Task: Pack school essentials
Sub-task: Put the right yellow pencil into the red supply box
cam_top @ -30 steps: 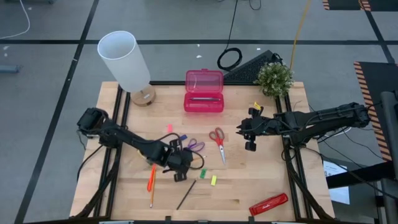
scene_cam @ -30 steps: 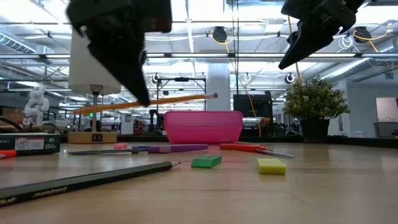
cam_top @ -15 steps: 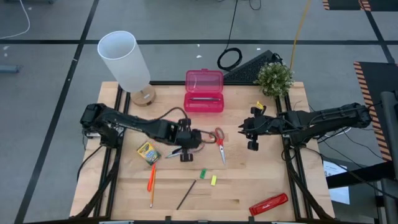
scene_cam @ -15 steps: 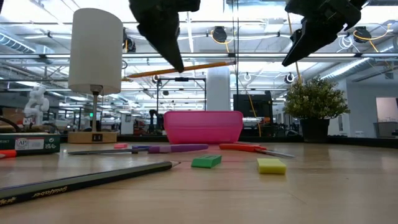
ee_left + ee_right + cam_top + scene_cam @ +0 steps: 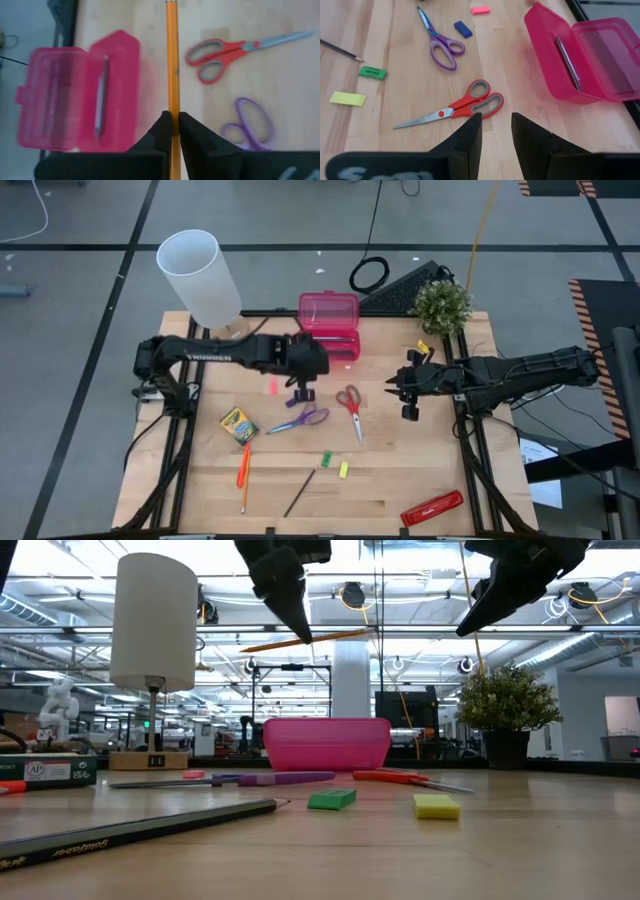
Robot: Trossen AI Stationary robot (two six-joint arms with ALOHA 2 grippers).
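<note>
An orange pencil (image 5: 172, 60) is clamped between the fingers of the left pincer (image 5: 304, 386), which hangs above the table (image 5: 400, 470) just in front of the open pink case (image 5: 328, 326); in the low view the pencil (image 5: 305, 640) sits nearly level in the air, well above the case (image 5: 326, 743). A dark slim item already lies in the case's tray (image 5: 101, 95). On the table below and beside the left pincer lie the purple-handled scissors (image 5: 303, 419) and the red-handled scissors (image 5: 351, 407), with a small pink piece (image 5: 272, 386) near the pincer. Closer to the front edge rest the crayon box (image 5: 238, 425), another orange pencil (image 5: 243, 473), a dark pencil (image 5: 299, 493), a green piece (image 5: 326, 458) and a yellow piece (image 5: 343, 470). The right pincer (image 5: 403, 393) hovers over the table's right half, to the right of the red scissors, its fingers (image 5: 466, 136) a narrow gap apart and holding nothing. A red stapler-like bar (image 5: 432, 507) lies at the front right corner; a white lamp (image 5: 200, 280) and a potted plant (image 5: 441, 306) stand at the back.
</note>
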